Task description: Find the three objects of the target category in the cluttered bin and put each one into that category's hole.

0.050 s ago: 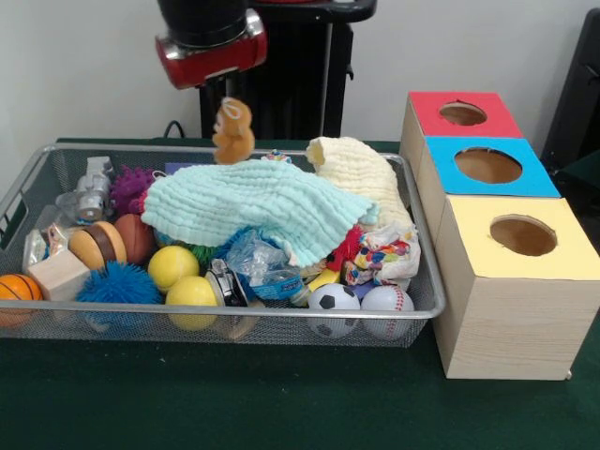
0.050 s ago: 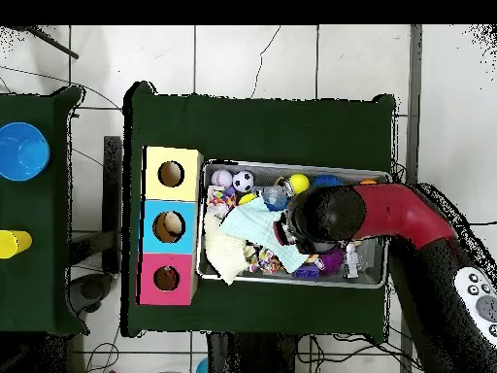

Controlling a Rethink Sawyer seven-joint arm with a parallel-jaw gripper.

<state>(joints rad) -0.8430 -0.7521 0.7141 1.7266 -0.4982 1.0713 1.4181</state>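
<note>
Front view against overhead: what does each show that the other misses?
Front only: a teddy that seems to hang below the arm's end, over the far side of the bin, and a basketball in one corner. What holds the teddy is not visible.

Overhead only: the arm reaches across the bin and hides its middle, teddy included. A blue cup stands on a side table.

Both: the bin, the mint cloth, the soccer ball, and the red, blue and yellow boxes in a row beside the bin.
</note>
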